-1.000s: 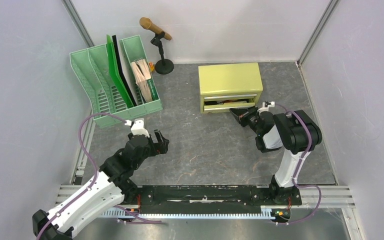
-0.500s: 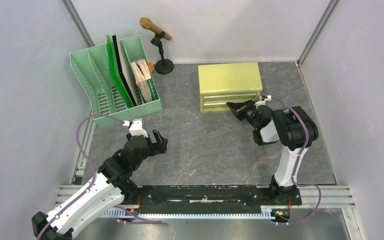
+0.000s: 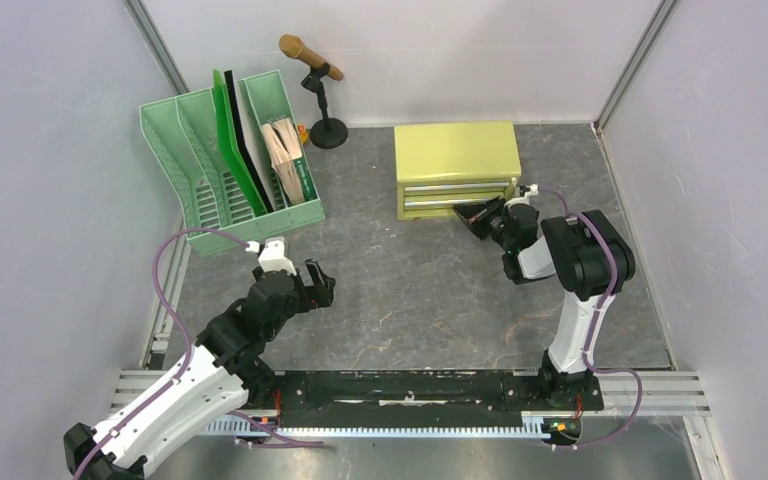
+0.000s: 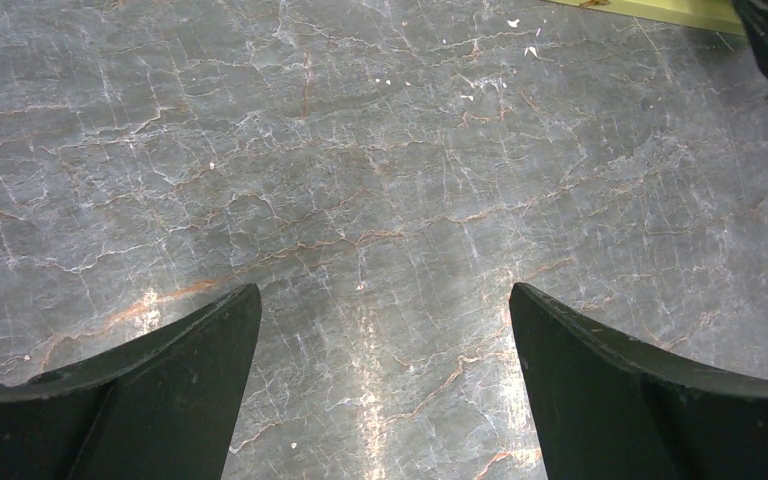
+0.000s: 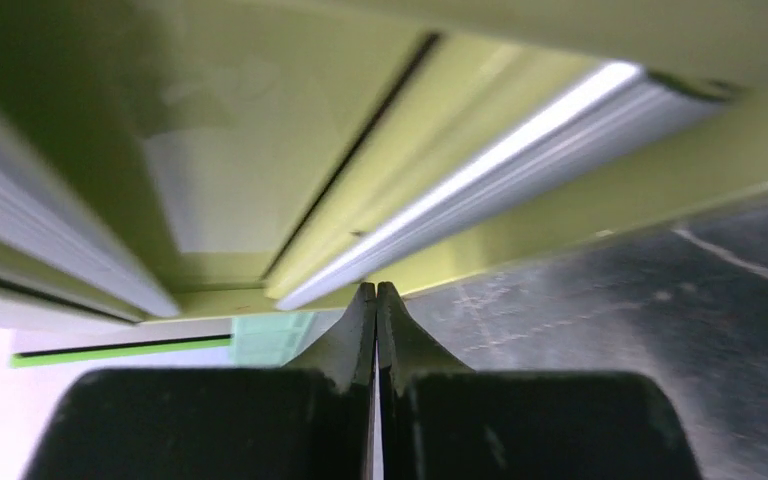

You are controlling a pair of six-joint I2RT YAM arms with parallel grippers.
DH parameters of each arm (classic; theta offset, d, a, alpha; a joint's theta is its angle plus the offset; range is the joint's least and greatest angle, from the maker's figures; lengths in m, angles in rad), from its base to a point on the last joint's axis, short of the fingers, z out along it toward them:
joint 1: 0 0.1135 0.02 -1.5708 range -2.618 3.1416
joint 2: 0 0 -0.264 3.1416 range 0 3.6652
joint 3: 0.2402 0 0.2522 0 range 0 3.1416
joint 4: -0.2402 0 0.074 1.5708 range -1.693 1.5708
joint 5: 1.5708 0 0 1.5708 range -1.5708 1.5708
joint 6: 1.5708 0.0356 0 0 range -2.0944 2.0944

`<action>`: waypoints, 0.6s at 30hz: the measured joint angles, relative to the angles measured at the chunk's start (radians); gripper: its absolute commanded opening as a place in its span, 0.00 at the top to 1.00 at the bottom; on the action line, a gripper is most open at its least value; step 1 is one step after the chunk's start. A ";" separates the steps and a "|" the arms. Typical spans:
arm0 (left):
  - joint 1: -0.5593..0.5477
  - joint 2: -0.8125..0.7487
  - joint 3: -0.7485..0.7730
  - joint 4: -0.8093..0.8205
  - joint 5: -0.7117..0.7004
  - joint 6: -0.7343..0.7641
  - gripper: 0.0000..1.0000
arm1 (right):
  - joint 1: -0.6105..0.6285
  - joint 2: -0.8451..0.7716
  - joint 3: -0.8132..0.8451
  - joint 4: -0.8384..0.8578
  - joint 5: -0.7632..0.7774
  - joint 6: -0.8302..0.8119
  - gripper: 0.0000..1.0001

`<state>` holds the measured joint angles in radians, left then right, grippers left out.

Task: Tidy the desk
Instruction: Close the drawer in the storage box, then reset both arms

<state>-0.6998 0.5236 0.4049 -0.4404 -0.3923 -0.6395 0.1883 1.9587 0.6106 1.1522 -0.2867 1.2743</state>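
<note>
The bench (image 3: 410, 290) fills the floor of the pale-walled cell. On it, a green rack (image 3: 230, 160) of folders stands at the back left, a microphone (image 3: 312, 60) on its stand sits by the rear wall, and a yellow-green cabinet (image 3: 455, 150) sits back of centre. The right hand (image 3: 468, 213) is clenched with its fingers pressed flat together and nothing between them. Its tips are set against the front of the cabinet's lower drawer (image 3: 455, 203), right by the silver handle bar in the wrist view. Closed like that it serves as a blunt pusher rather than a grasper, which suits nudging a drawer home. Both drawers look flush with the cabinet face, so that step seems about finished. The left hand (image 3: 320, 280) is released, jaws spread wide and empty. It hovers over bare bench in front of the rack, well apart from the cabinet. Its own camera shows only veined stone between the fingers (image 4: 190, 370). It is probably parked there to stay out of the right arm's way. Nothing loose shows on the bench, so little tidying appears to be left.
</note>
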 measured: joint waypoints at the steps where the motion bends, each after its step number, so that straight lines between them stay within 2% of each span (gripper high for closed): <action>1: 0.000 0.000 0.000 0.000 0.000 0.000 0.00 | 0.001 0.000 0.001 -0.026 0.010 -0.018 1.00; 5: 0.000 0.000 0.000 0.000 0.000 0.000 0.00 | 0.001 -0.003 0.000 -0.111 0.034 -0.076 0.99; 9: 0.000 0.000 0.000 0.000 0.000 0.000 0.00 | 0.001 -0.070 -0.035 -0.171 0.032 -0.122 0.91; 12: 0.000 0.000 0.000 -0.002 0.001 0.000 0.00 | 0.001 -0.176 -0.082 -0.217 0.022 -0.165 0.78; 18: 0.000 0.000 0.000 -0.018 0.001 -0.002 0.00 | 0.001 -0.399 -0.089 -0.453 0.008 -0.360 0.37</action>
<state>-0.6998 0.5236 0.4049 -0.4580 -0.3912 -0.6415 0.1894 1.5600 0.5220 0.6994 -0.2790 0.9138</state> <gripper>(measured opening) 0.994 0.474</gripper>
